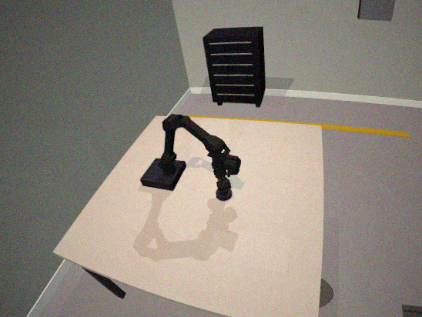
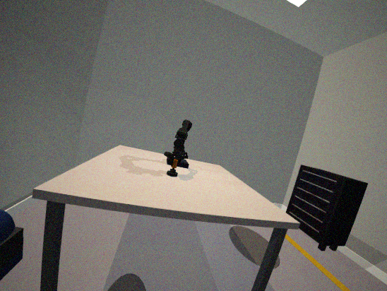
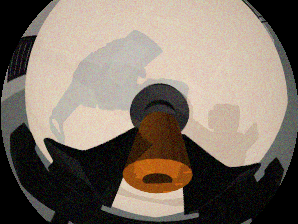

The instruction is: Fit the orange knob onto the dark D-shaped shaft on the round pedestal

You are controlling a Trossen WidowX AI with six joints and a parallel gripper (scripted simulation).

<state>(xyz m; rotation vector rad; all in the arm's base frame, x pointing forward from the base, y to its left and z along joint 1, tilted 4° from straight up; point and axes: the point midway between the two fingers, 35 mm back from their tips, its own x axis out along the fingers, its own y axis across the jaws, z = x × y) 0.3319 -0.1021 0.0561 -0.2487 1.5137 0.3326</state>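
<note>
From the top view, the arm stands on a dark square base near the bench's left edge, bends over at its elbow and reaches down toward the middle of the bench. The pincer points down just above the round pedestal, which is well apart from the right edge. Only a speck of orange shows there, so the knob is mostly hidden. A dark drawer cabinet stands beyond the far edge.

In the exterior view, the bench has its near edge toward the camera, and the pedestal sits nearer the far edge than the near corners. The orange knob is upright above it, in front of the dark pincer. The cabinet is off past the right edge.

In the wrist view, the pincer is closed on the knob, one finger on either side. The D-shaped hole faces the camera, and the knob's far end overlaps the pedestal. Whether it touches the shaft, I cannot tell.
</note>
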